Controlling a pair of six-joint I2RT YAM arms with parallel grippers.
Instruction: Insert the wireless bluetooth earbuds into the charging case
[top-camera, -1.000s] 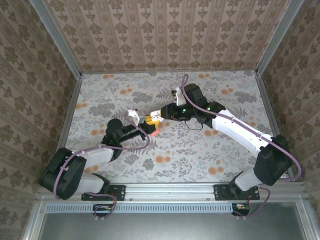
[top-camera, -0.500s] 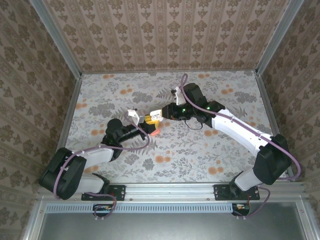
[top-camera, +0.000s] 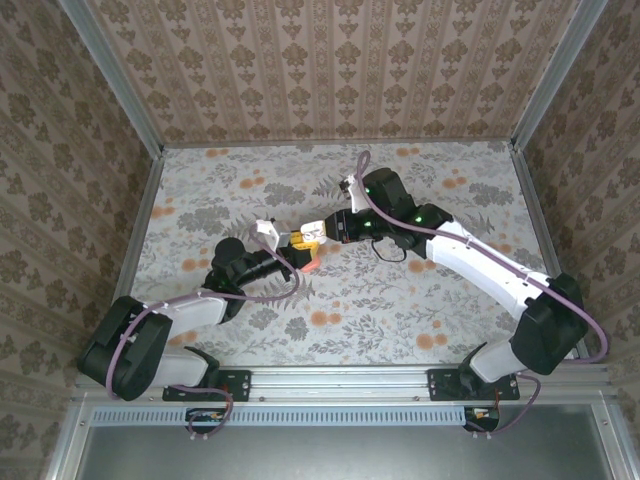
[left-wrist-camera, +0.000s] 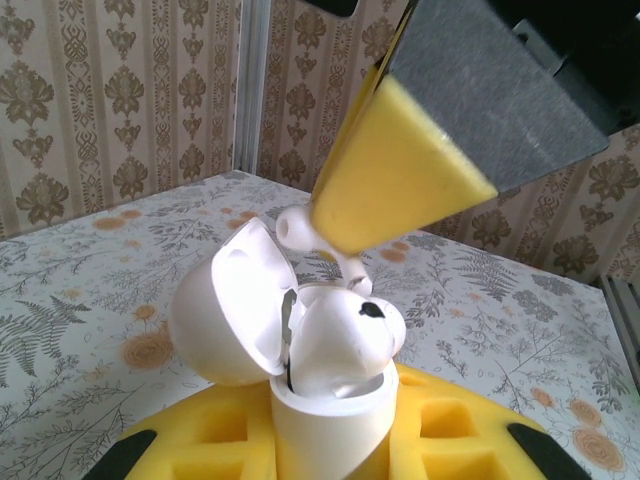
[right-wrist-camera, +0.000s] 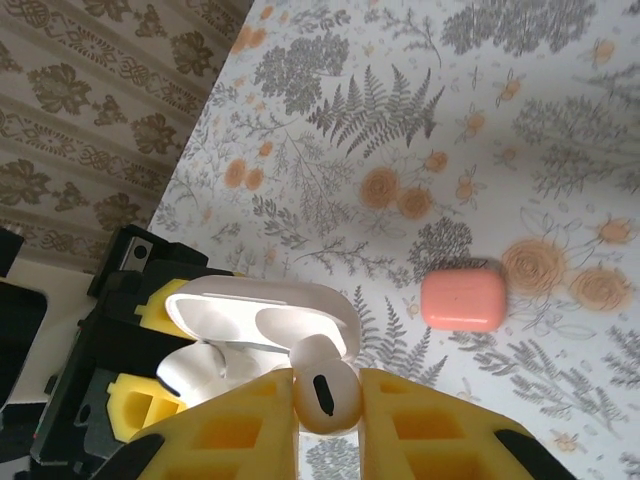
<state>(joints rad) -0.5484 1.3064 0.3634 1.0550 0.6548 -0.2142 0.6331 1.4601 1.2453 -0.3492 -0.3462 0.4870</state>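
Observation:
My left gripper (left-wrist-camera: 330, 445) is shut on the base of a white charging case (left-wrist-camera: 320, 410), which it holds upright with the lid (left-wrist-camera: 225, 305) swung open to the left. One white earbud (left-wrist-camera: 345, 335) sits in the case, sticking out of its opening. My right gripper (right-wrist-camera: 325, 400) is shut on a second white earbud (right-wrist-camera: 325, 392) right beside the open case (right-wrist-camera: 265, 305). In the left wrist view that earbud (left-wrist-camera: 295, 228) hangs under the right gripper's yellow finger (left-wrist-camera: 400, 175), just above the case. From above, both grippers (top-camera: 292, 241) (top-camera: 316, 232) meet at mid-table.
A coral-pink closed case (right-wrist-camera: 462, 299) lies on the flowered table (top-camera: 420, 300), seen from above (top-camera: 308, 263) just below the two grippers. Patterned walls and metal rails (top-camera: 140, 230) enclose the table on three sides.
The right arm has turned its gripper slightly, and its jaws have closed tighter on the earbud. The left arm has stayed put.

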